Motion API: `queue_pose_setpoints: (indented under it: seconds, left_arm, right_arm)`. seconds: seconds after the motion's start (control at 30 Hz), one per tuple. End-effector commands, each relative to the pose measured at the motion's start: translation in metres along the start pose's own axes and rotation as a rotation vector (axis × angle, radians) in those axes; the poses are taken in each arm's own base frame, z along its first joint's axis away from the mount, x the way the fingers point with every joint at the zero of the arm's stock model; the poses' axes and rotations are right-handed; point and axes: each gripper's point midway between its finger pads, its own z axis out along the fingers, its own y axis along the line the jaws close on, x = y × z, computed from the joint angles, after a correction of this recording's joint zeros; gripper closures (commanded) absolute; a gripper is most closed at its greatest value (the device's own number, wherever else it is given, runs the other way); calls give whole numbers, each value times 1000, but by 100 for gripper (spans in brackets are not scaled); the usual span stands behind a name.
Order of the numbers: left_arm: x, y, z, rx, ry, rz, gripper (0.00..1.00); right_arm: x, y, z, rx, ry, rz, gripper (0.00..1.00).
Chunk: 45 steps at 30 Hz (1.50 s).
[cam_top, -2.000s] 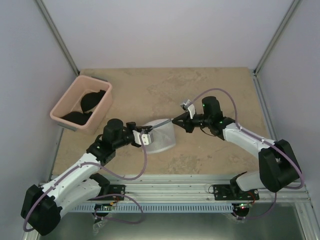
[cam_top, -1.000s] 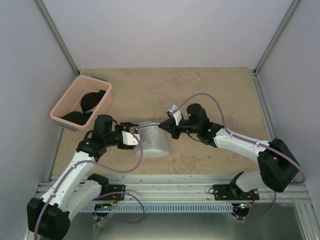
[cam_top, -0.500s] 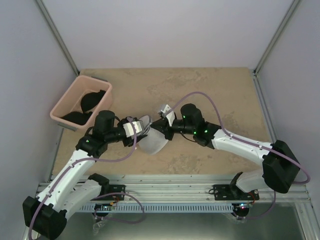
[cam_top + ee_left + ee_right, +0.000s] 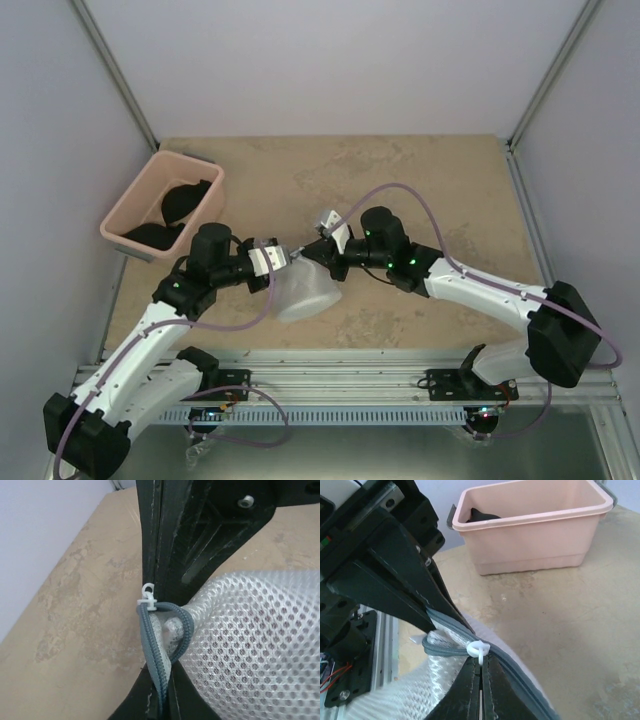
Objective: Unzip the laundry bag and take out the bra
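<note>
The white mesh laundry bag (image 4: 303,292) hangs near the table's front centre, its grey zipper rim (image 4: 156,666) bunched between the two grippers. My left gripper (image 4: 281,256) is shut on the zipper rim; in its wrist view the tape runs down between its fingers (image 4: 161,695). My right gripper (image 4: 303,252) is shut on the white zipper pull (image 4: 479,650), which also shows in the left wrist view (image 4: 148,595). The two grippers nearly touch tip to tip above the bag. The red bra is hidden; only mesh (image 4: 250,640) shows.
A pink plastic bin (image 4: 162,204) holding black bras stands at the back left, also in the right wrist view (image 4: 532,527). The aluminium frame rail (image 4: 350,375) runs along the table's front edge. Grey walls enclose the table.
Both grippers have moved left with the bag. The right gripper has closed in on the left one, drawing the pull along the rim. The bag has tipped and sagged toward the front.
</note>
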Motion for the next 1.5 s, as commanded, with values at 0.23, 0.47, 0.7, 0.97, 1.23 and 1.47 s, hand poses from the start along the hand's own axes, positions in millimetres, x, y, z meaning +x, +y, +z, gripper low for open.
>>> queue_pose_setpoints:
  seconds: [0.23,0.47,0.7,0.97,1.23,1.47]
  left_arm:
    - [1,-6,-8,-46,-32,328,100]
    - [11,-21,-8,12,-16,441,100]
    - [39,-7,4,-50,89,503,100]
    - [86,-27,9,52,218,416,46]
    - [52,-43,-15,194,205,218,1]
    - [-13,1,-3,-18,-9,-202,11]
  right_arm:
    - [30,-71,-42,138,-9,94,99]
    - [49,-100,-49,145,3,153,99]
    - [39,-107,-46,144,-17,151,99]
    - [53,-71,-19,94,-7,159,100]
    - [32,-53,-12,134,-56,158,100]
    - [12,-29,-5,101,-103,186,100]
